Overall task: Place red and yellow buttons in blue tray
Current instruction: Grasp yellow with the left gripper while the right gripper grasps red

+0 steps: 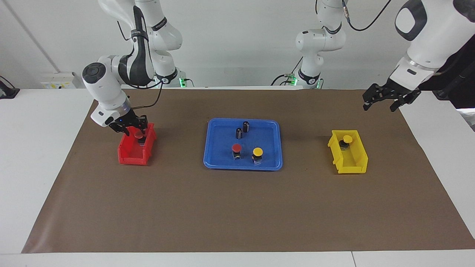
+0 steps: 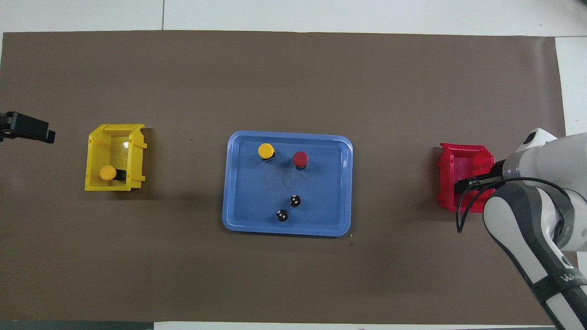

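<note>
The blue tray (image 1: 222,157) (image 2: 257,192) lies mid-table. In it stand one red button (image 1: 236,148) (image 2: 300,158) and one yellow button (image 1: 257,152) (image 2: 266,150). A second yellow button (image 1: 347,139) (image 2: 108,172) sits in the yellow bin (image 1: 352,163) (image 2: 137,156). A second red button (image 1: 140,134) is in the red bin (image 1: 131,157) (image 2: 463,160). My right gripper (image 1: 136,129) is down in the red bin at that button. In the overhead view my right arm hides the button. My left gripper (image 1: 386,100) (image 2: 25,127) is open and empty, in the air over the left arm's end of the mat.
Two small dark capless cylinders (image 1: 239,132) (image 1: 245,126) stand in the tray, nearer to the robots than the buttons; they also show in the overhead view (image 2: 295,200) (image 2: 282,215). A brown mat (image 1: 237,215) covers the table.
</note>
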You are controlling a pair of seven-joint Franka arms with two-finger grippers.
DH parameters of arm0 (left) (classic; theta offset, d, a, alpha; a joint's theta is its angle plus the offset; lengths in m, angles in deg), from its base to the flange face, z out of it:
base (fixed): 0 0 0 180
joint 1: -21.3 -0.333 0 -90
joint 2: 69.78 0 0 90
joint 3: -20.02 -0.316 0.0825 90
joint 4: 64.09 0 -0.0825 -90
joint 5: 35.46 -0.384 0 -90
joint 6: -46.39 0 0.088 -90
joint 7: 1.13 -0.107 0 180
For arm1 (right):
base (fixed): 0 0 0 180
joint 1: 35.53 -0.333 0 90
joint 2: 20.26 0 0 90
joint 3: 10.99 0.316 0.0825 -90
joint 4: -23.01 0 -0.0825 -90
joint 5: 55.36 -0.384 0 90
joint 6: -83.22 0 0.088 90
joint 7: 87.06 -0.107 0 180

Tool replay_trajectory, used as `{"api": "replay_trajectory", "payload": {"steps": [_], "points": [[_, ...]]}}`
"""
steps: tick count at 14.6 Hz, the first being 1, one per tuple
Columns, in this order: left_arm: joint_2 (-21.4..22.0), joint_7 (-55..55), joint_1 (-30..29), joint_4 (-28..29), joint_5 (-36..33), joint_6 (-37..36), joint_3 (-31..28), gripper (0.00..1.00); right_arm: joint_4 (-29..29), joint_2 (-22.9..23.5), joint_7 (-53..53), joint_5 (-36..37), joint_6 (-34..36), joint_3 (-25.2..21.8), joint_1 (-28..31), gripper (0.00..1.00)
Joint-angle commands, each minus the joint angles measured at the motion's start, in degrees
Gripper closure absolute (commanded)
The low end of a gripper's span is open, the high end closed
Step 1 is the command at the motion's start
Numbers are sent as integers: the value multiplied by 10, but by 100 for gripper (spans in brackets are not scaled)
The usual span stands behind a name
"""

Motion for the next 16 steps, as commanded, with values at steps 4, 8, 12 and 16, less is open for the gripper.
{"api": "replay_trajectory", "payload": {"steps": [4, 8, 12, 16], "points": [[29, 5, -10, 75, 8, 58, 9, 0, 34, -10, 3, -11, -36, 9, 9, 35], [42, 37, 11, 163, 9, 149, 15, 0, 35, -11, 2, -11, -38, 9, 9, 35], [45, 38, 12, 270, 9, 224, 15, 15, 54, -14, 2, -11, -58, 10, 9, 37], [39, 38, 12, 333, 9, 309, 15, 24, 53, -7, 2, -11, -59, 10, 9, 42]]}}
